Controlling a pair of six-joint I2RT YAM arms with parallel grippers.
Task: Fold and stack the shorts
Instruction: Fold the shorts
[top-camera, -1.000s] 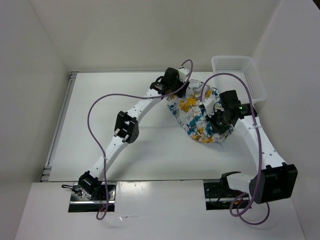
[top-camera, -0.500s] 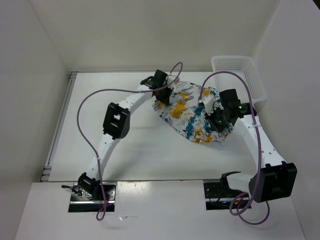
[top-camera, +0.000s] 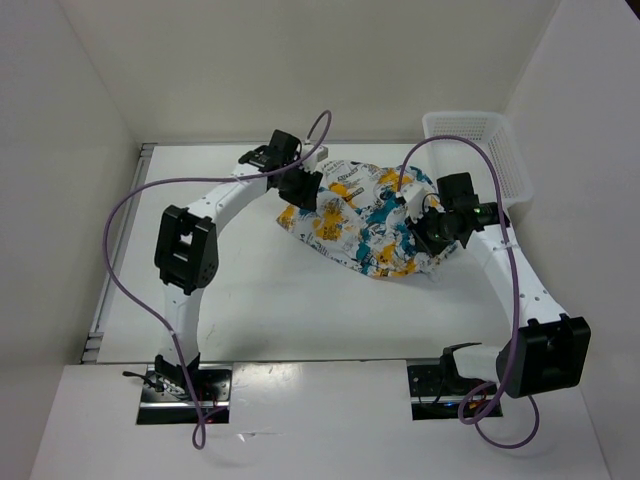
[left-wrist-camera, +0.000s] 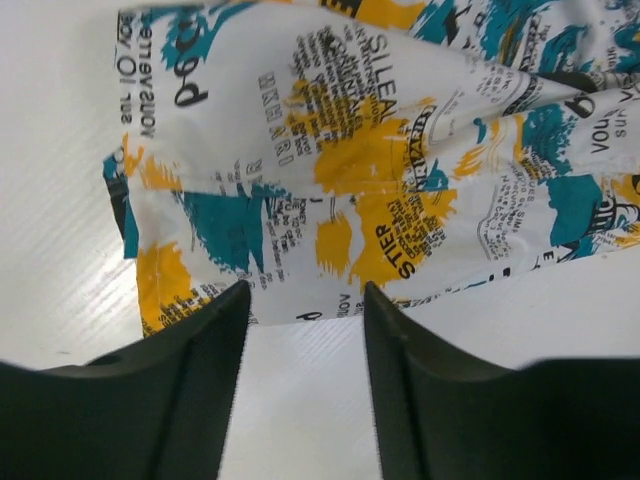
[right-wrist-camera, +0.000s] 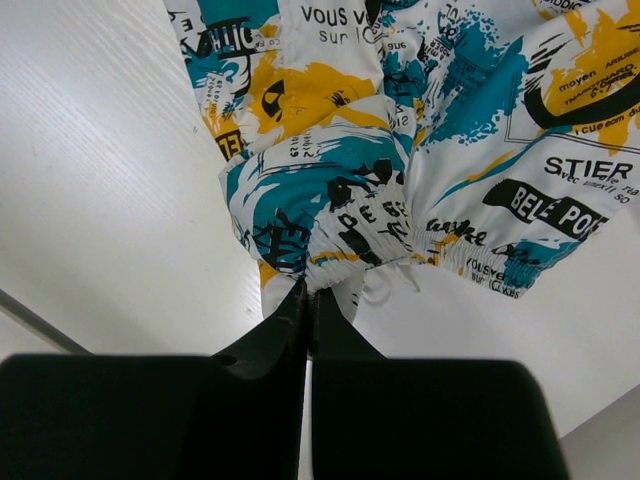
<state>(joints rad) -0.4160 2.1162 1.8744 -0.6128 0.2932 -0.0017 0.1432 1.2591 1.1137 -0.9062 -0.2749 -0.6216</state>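
Shorts (top-camera: 360, 225) of soft white fabric, printed with teal, yellow-orange patches and black lettering, are seen from the top camera spread in a crumpled oval on the white table (top-camera: 250, 290), right of centre. The left gripper (top-camera: 300, 188) is set at their left end and the right gripper (top-camera: 425, 235) at their right end. A white plastic mesh basket (top-camera: 470, 125) is placed in the far right corner, apart from the fabric.

From the left wrist, the left gripper is shown released, its jaws held apart with bare table between them and the hem lying just at the fingertips.

From the right wrist, the right gripper is shown clenched on a bunched, gathered edge of the shorts.
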